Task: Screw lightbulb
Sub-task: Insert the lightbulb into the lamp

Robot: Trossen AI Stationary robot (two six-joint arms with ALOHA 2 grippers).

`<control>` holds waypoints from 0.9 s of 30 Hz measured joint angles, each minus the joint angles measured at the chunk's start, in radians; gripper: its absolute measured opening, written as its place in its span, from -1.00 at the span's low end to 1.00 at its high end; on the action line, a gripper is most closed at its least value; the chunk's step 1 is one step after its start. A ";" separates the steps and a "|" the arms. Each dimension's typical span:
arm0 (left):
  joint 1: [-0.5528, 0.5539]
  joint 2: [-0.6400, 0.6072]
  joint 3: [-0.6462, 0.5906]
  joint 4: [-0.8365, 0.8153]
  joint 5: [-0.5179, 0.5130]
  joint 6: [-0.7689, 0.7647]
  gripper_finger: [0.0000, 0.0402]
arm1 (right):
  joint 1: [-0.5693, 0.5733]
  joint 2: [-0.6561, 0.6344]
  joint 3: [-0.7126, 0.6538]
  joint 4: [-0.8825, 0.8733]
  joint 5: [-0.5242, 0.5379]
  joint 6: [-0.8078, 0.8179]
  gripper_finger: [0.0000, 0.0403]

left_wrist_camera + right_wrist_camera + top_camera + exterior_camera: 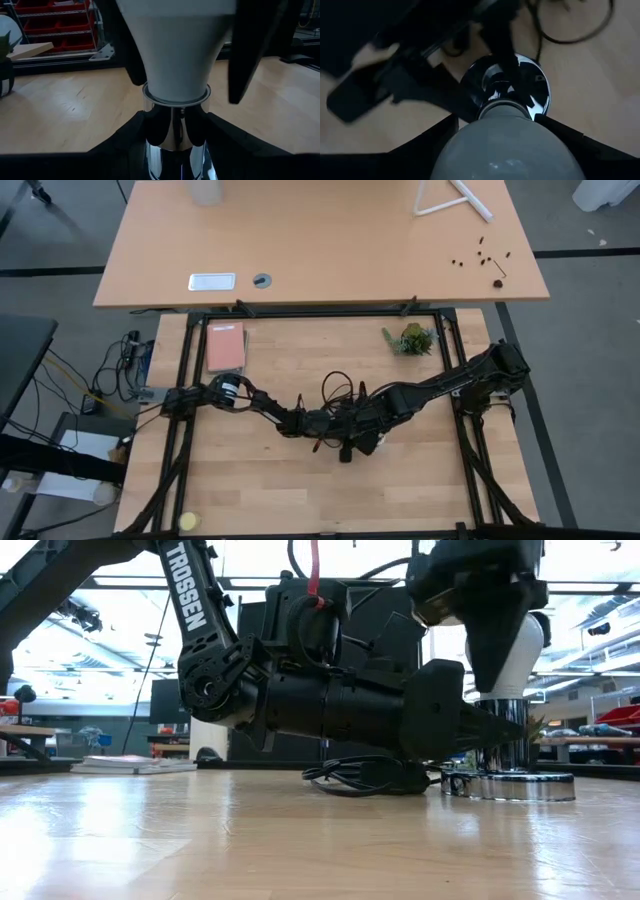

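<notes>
The white lightbulb (pixel 522 648) stands upright, its narrow end down in the chrome neck of the socket (pixel 503 740). The socket's round silvery disc (pixel 510 786) rests flat on the wooden table, right of centre (pixel 366 442). My right gripper (pixel 497 635) comes from above and is shut on the bulb (pixel 512 145). My left gripper (pixel 492 730) lies low and level over the table and is shut on the socket's neck (pixel 175 125). In the high view both grippers meet at the table's middle and hide the bulb. My left gripper pinches the socket's chrome neck (pixel 176 131) between its two fingers, just below the rim where the bulb sits. The fingers come level, from the table's left side. The socket stands upright with its disc on the table. My right gripper pinches the bulb's wide white body (pixel 150 45) between its two fingers (pixel 247 55), one on either side. The fingers come from above, pointing down. The bulb is upright, its narrow end in the socket's neck.
A black cord (pixel 352 776) lies coiled on the table behind the socket. A pink book (pixel 226 347) lies at the far left, a small green plant (pixel 410 338) at the far right, a yellow ball (pixel 188 521) at the near left corner.
</notes>
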 joint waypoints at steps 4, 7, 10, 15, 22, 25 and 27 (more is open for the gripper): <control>0.000 0.000 0.000 0.000 -0.007 -0.005 -0.11 | -0.001 0.000 0.000 -0.005 0.017 0.145 0.29; 0.000 0.000 0.000 -0.002 -0.007 -0.007 -0.11 | -0.001 0.000 0.000 -0.007 0.018 0.227 0.34; 0.000 0.000 0.001 -0.008 -0.008 -0.007 -0.11 | 0.000 0.001 0.000 -0.010 0.016 0.249 0.35; 0.001 -0.002 0.002 -0.013 -0.008 -0.008 -0.11 | -0.001 0.001 0.000 -0.013 0.006 0.200 0.39; 0.003 -0.005 0.003 -0.006 -0.017 -0.012 -0.11 | -0.014 0.000 0.039 -0.066 -0.005 0.071 0.58; 0.003 -0.006 0.004 -0.007 -0.016 -0.013 -0.11 | -0.016 0.000 0.056 -0.066 -0.004 0.032 0.68; 0.003 -0.006 0.004 -0.010 -0.014 -0.013 -0.11 | -0.016 0.000 0.065 -0.063 -0.003 0.014 0.75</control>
